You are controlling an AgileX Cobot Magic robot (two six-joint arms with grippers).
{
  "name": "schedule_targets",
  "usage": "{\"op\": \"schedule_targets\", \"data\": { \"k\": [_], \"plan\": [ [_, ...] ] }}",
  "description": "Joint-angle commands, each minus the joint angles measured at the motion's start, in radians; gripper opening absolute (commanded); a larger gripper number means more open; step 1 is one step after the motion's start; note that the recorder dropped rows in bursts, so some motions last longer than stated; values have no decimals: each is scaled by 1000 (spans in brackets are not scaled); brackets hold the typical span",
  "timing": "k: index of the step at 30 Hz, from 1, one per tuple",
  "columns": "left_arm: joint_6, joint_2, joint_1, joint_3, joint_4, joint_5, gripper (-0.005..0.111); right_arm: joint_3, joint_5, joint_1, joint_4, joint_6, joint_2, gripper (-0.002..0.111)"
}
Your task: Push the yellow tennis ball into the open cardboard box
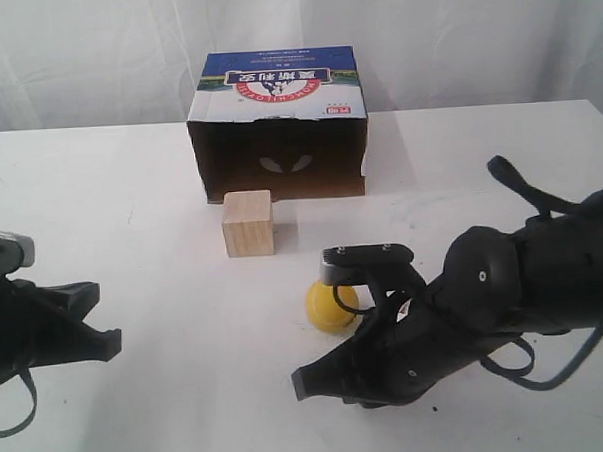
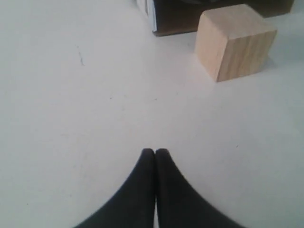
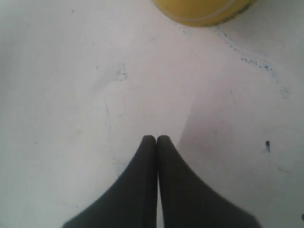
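The yellow tennis ball (image 1: 331, 306) rests on the white table in front of the open cardboard box (image 1: 277, 127), whose dark opening faces the ball; its blue top carries a red-and-white logo. In the right wrist view the ball (image 3: 204, 10) shows only as a yellow arc at the frame's edge, well ahead of the fingertips. My right gripper (image 1: 302, 382) (image 3: 156, 138) is shut and empty, low on the table just nearer than the ball. My left gripper (image 1: 112, 340) (image 2: 155, 152) is shut and empty at the left, apart from everything.
A pale wooden cube (image 1: 248, 223) (image 2: 235, 42) stands just in front of the box's left half, left of and beyond the ball. The box's corner (image 2: 171, 19) shows beside the cube. White curtains hang behind the table (image 1: 132, 243).
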Motion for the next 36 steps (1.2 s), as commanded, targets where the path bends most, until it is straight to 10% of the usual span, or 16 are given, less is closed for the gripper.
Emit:
{"op": "schedule_targets", "data": {
  "k": [1,36],
  "plan": [
    [44,-11,4,30,-31,6,0,-44,-11,1,23,-17,29,0],
    [104,-11,4,38,-31,23,0,-320,-299,-137,-59,-79,242,0]
  ]
}}
